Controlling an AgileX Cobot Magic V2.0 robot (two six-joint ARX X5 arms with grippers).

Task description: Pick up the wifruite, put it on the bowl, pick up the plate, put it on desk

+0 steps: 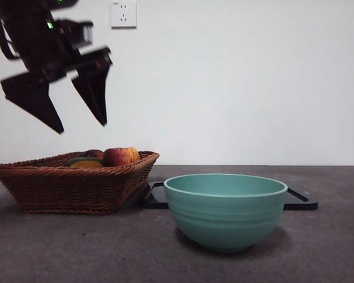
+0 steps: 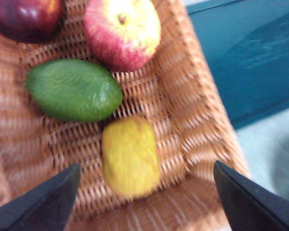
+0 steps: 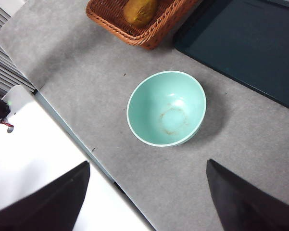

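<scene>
Hovering over the wicker basket, our left gripper hangs wide open and empty. We judge the first pick is beginning: the wifruite lies below, beside the green fruit. Next, descend straight and close. The bowl waits empty.

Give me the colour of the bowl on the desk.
Mint-teal bowl, seen best in the right wrist view.

A plain white wall carries a white power socket near its top edge.
</scene>
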